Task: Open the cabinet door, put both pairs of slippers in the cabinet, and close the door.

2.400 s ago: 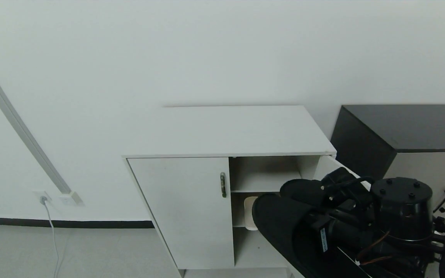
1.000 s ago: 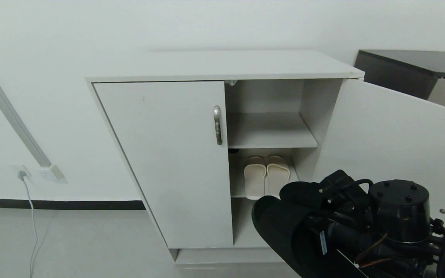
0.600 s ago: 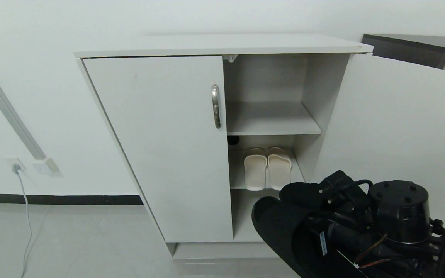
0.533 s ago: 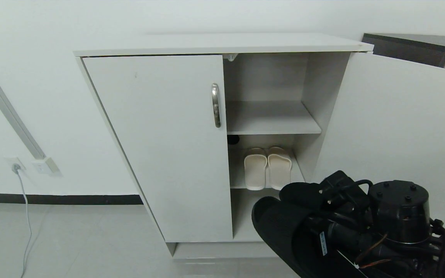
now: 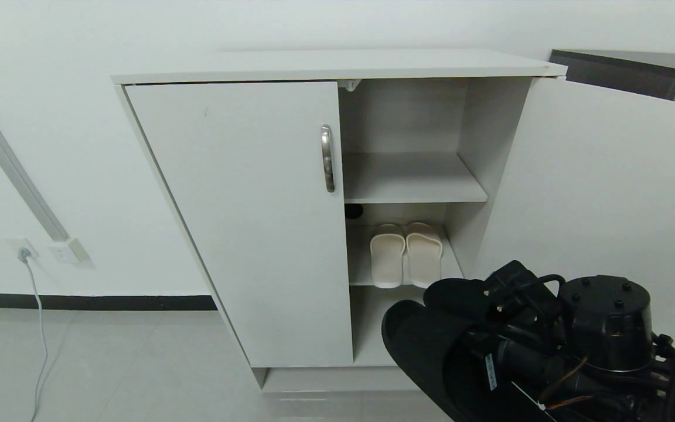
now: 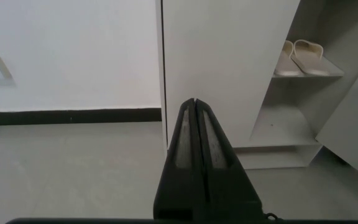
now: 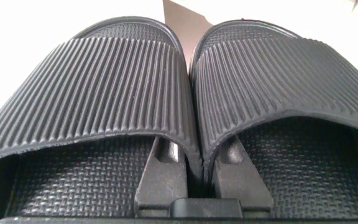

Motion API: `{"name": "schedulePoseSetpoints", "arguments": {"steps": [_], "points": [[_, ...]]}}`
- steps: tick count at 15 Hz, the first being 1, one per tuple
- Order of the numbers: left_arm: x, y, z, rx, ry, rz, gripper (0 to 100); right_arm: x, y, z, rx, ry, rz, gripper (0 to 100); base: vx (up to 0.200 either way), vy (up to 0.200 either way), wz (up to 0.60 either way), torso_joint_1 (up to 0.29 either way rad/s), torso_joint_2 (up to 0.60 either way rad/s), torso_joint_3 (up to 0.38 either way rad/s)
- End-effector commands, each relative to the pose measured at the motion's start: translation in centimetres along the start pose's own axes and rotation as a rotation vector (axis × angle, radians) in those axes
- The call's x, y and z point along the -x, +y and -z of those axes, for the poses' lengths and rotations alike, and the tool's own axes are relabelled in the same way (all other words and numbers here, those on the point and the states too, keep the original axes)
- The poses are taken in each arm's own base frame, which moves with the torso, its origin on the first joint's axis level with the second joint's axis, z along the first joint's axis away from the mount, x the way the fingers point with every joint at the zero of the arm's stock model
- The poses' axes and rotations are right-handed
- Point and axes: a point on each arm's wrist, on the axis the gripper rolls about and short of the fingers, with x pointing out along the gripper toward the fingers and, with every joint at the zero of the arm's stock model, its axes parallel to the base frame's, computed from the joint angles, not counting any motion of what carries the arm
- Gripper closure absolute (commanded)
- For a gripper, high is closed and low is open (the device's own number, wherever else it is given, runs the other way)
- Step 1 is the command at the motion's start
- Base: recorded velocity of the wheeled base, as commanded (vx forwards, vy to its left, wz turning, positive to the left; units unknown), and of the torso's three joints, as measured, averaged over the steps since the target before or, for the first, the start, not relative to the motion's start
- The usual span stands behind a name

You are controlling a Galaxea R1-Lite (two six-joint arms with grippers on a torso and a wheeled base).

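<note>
White wall [image 5: 197,29] and pale tiled floor [image 5: 109,363], joined by a black skirting strip [image 5: 79,302]. White cabinet [image 5: 337,62] standing against the wall: left door [image 5: 244,223] shut, right door [image 5: 595,199] swung wide open toward the robot's right. Open half of the cabinet in three levels: upper shelf [image 5: 411,179], middle shelf [image 5: 358,258], bottom compartment [image 5: 372,343]. Dark-topped unit [image 5: 630,63] behind the open door. Black slippers [image 5: 431,340], one pair, carried low in front of the open half, outside the cabinet, soles side by side and toes toward it. White slippers [image 5: 388,258], one pair, lying side by side on the middle shelf, toes inward. Right gripper [image 7: 197,149]: one finger inside each black slipper, pinching the two inner side walls together between them. Left gripper [image 6: 194,109]: fingers pressed flat against each other with nothing between, hanging over the floor in front of the shut left door. Metal handle [image 5: 327,158], upright on the left door's inner edge. Small dark item [image 5: 353,211] at the back of the middle shelf, kind not discernible. Wall socket [image 5: 21,253] with grey cable [image 5: 38,340] trailing to the floor; slanted conduit [image 5: 9,164] above it.
</note>
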Motion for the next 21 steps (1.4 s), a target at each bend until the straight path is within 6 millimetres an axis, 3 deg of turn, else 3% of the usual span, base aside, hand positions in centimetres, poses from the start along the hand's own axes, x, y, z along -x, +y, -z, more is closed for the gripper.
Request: {"name": "schedulePoseSetpoints", "arguments": {"steps": [1,15,18,19,21], "points": [[0.0,0.0,0.0,0.001,0.002,0.000,100,-0.1,0.0,0.0,0.001,0.002,0.000,100,0.000,0.000,0.00,0.000,0.00,0.000],[0.0,0.0,0.0,0.002,0.002,-0.002,100,-0.4,1.3,0.5,0.019,0.006,-0.039,100,0.000,0.000,-0.09,0.001,0.00,0.000],[0.0,0.0,0.0,-0.001,0.002,0.000,100,-4.4,2.8,-1.8,-0.049,-0.102,0.121,100,0.000,0.000,0.00,0.000,0.00,0.000],[0.0,0.0,0.0,-0.001,0.000,0.000,100,-7.1,4.8,-3.7,-0.132,-0.177,0.234,100,0.000,0.000,0.00,0.000,0.00,0.000],[0.0,0.0,0.0,-0.001,0.002,0.000,100,-9.4,5.7,-6.0,-0.155,-0.202,0.356,100,0.000,0.000,0.00,0.000,0.00,0.000]]}}
